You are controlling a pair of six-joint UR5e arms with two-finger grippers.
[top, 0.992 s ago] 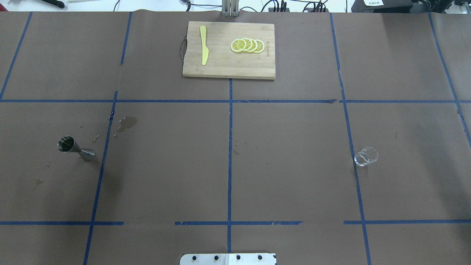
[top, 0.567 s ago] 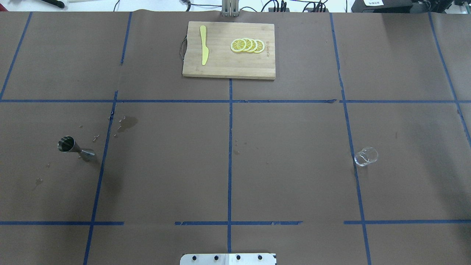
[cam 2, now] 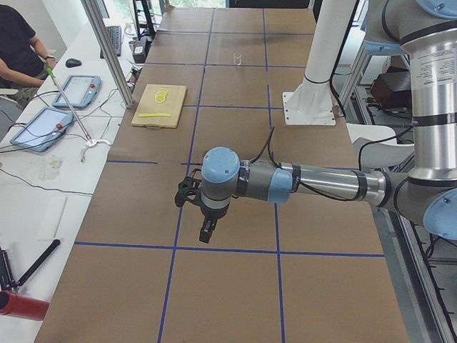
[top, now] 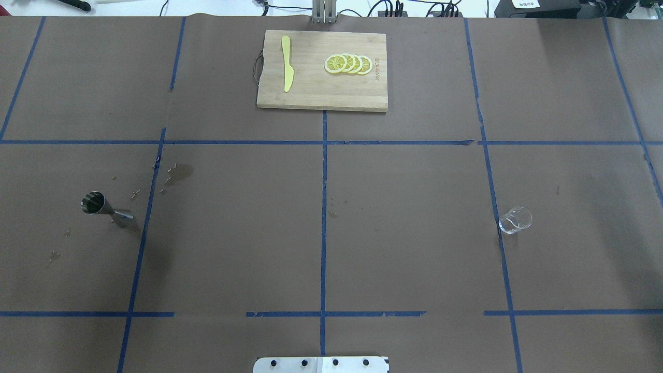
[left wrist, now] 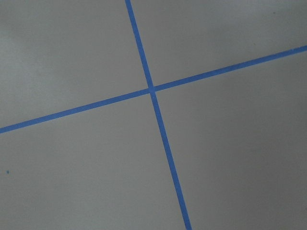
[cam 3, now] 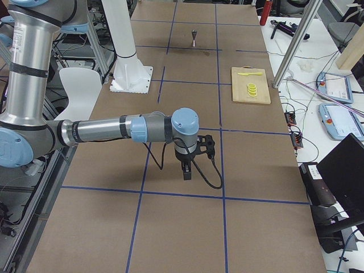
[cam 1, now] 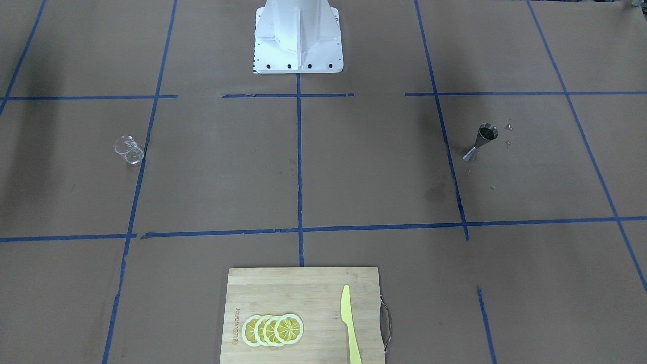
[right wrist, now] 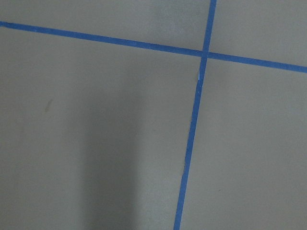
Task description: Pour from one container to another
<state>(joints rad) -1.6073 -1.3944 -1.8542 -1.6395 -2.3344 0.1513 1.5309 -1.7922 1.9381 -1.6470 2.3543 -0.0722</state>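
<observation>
The small clear glass (top: pixel 515 220) stands upright on the table's right side, also seen in the front-facing view (cam 1: pixel 128 149). The steel jigger (top: pixel 106 209) stands upright on the left side (cam 1: pixel 480 141). Neither gripper appears in the overhead or front-facing views. In the exterior left view the left gripper (cam 2: pixel 207 232) hangs fingers-down over the brown paper, far from the glass (cam 2: pixel 237 58). In the exterior right view the right gripper (cam 3: pixel 186 172) hangs the same way, far from the jigger (cam 3: pixel 194 37). I cannot tell whether either is open or shut. Both wrist views show only paper and blue tape.
A wooden cutting board (top: pixel 322 70) at the far middle carries a yellow knife (top: pixel 286 64) and lemon slices (top: pixel 348 63). Wet spots (top: pixel 178 173) mark the paper near the jigger. The robot's white base (cam 1: pixel 298 38) stands at the near middle edge. A person sits beyond the table (cam 2: pixel 18 50).
</observation>
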